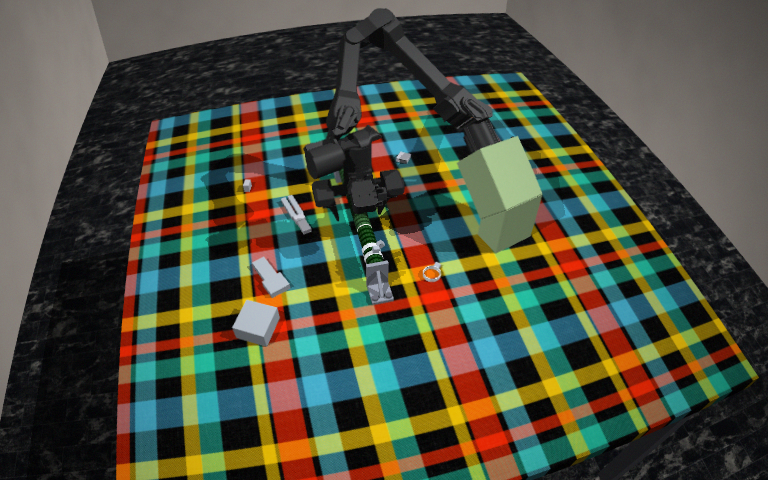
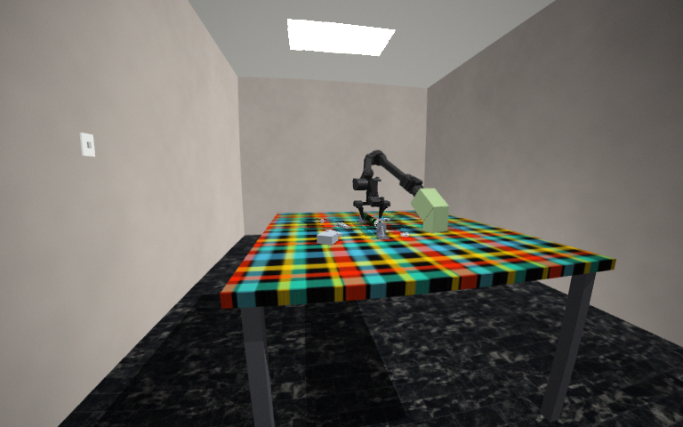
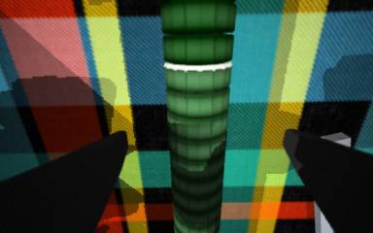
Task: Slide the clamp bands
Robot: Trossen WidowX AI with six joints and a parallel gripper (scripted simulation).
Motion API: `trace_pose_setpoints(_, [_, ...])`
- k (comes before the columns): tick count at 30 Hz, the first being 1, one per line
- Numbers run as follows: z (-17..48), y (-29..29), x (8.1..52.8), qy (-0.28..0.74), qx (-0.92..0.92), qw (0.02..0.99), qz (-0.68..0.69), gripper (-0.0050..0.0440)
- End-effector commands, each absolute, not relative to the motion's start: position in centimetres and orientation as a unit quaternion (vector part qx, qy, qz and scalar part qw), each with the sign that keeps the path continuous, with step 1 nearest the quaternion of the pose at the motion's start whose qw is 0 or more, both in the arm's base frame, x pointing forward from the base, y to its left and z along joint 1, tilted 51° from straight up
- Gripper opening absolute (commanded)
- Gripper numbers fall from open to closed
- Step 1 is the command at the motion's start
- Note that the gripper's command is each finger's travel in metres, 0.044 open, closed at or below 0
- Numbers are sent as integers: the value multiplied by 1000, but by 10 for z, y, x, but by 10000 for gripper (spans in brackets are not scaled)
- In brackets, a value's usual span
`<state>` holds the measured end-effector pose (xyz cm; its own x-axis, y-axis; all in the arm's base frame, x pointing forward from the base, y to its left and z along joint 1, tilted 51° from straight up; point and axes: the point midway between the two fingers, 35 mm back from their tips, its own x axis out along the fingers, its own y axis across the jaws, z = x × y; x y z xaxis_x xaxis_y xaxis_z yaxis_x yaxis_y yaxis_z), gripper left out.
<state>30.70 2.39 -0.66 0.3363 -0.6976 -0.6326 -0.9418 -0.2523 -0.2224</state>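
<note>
Fingers spread wide around a ribbed green hose

The surface [image 1: 396, 430] [image 2: 403, 271] wears a woven plaid of red, yellow, teal and black. Above it bends the matte black arm [image 1: 419, 59] [image 2: 395, 168], its angular links rising from a faceted pale-green block [image 1: 501, 192] [image 2: 430, 206]. The fingers [image 1: 359, 215] [image 2: 371, 219] are open, tapered and dark, one on each side of the hose [image 1: 367, 232] [image 2: 370, 220] [image 3: 198, 104] with nothing gripped. The hose is a tube of rounded, grooved rings, with a thin white line [image 1: 363, 225] [image 3: 198, 66] around it. Its near end meets a grey angular bracket [image 1: 379, 281] [image 2: 381, 229]. Bright metal banding [image 1: 373, 249] circles the hose just beside that bracket; whether both clamps sit there, I cannot tell. The mender is hidden inside.

Off to one side are a boxy grey block [image 1: 256, 321] [image 2: 327, 237], a stepped grey piece [image 1: 270, 277] and a slotted, fork-like piece [image 1: 297, 211] [image 2: 343, 225] [image 3: 336, 141]. A round metal ring [image 1: 432, 280] [image 2: 405, 234] lies apart on the hose's other side.
</note>
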Motion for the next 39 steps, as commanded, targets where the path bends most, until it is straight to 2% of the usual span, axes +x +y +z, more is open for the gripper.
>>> trace_pose_setpoints(1, [5, 22, 300, 539, -763, 290, 209, 440])
trace_pose_setpoints(20, [5, 22, 300, 539, -763, 290, 209, 440])
trace_pose_setpoints(25, [-21, -7, 311, 542, -762, 282, 215, 440])
trace_pose_setpoints(37, [-24, -9, 315, 539, -763, 290, 209, 440])
trace_pose_setpoints(39, [-24, -9, 315, 539, -763, 290, 209, 392])
